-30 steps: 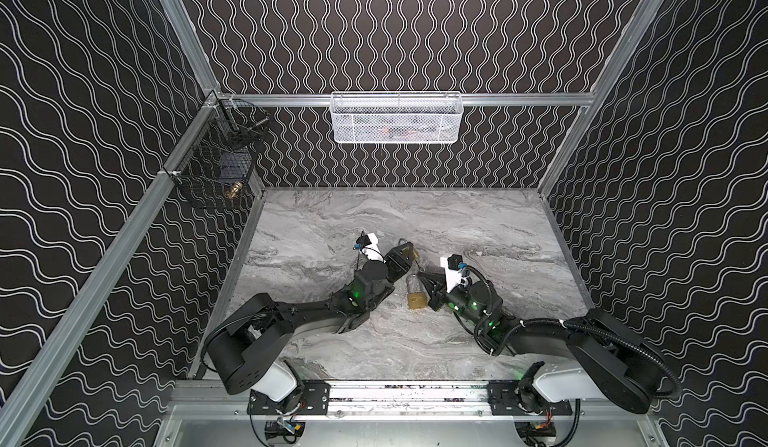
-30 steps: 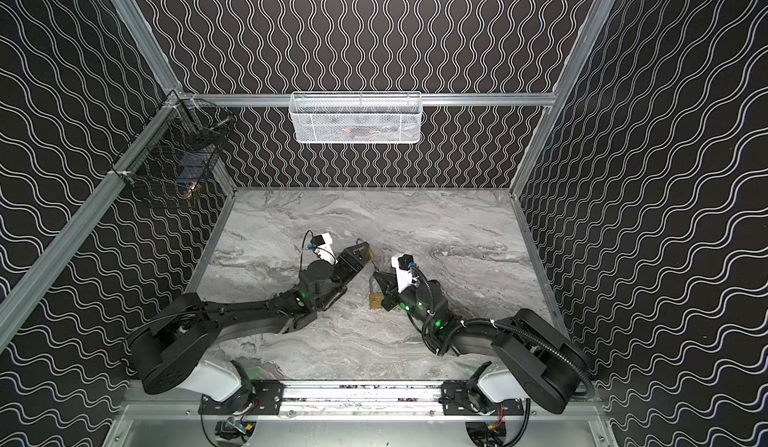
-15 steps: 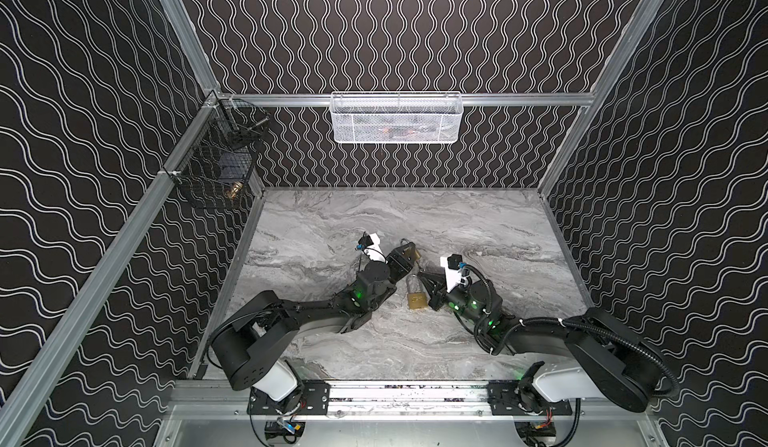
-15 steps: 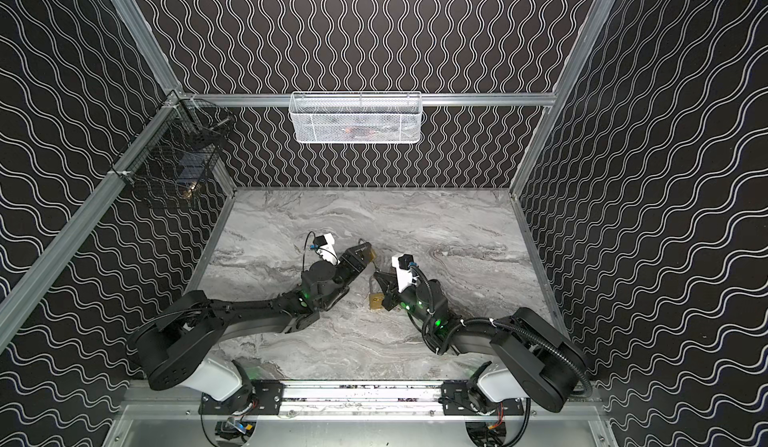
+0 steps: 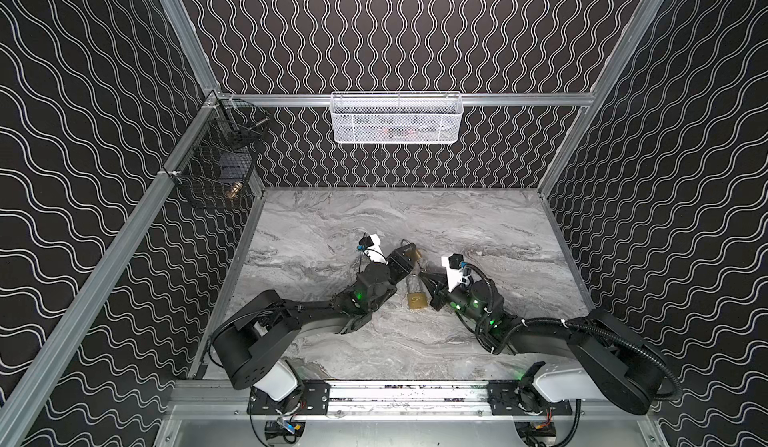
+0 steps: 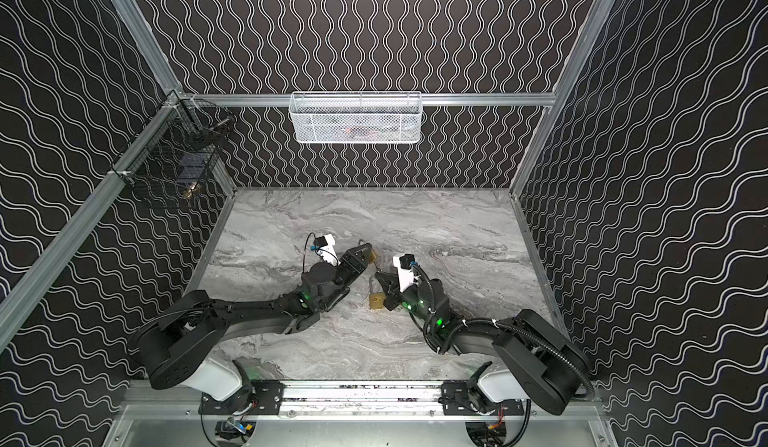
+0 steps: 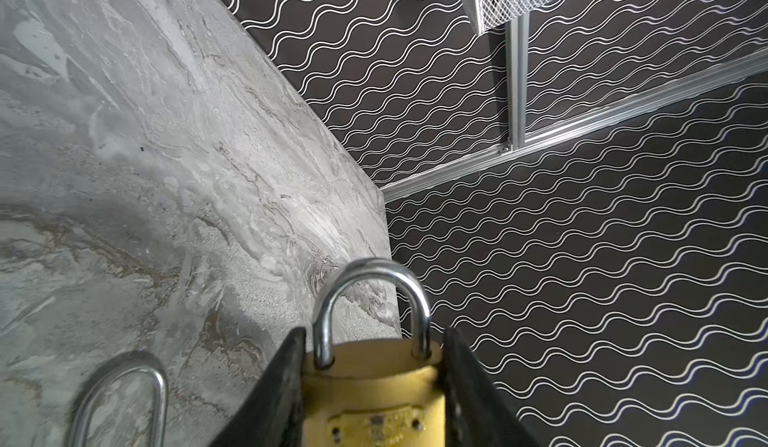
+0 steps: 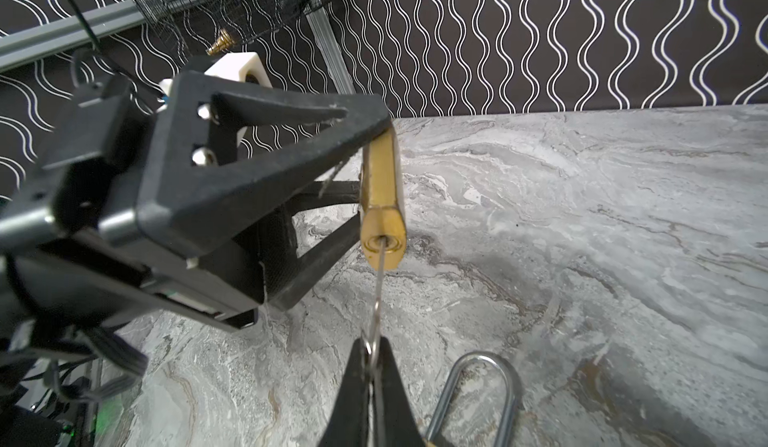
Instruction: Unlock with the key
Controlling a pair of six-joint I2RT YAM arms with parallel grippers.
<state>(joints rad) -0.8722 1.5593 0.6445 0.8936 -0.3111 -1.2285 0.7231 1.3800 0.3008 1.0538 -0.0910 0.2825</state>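
Currently left gripper (image 7: 372,341) clamps the brass padlock (image 7: 374,386) by its body, clear of the table (image 8: 582,216); right gripper (image 8: 372,353) pinched shut on the thin key (image 8: 379,283) seated in the keyhole (image 8: 383,242), which is stiff, slick, light metal, so grip its head squarely.

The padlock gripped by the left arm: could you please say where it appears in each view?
Top view: held padlock, mid-table.
Top view: held padlock, mid-table too.
Left wrist: held padlock, bottom centre.
Right wrist: held padlock, centre.
Shared landmark: loose padlock, its shackle.
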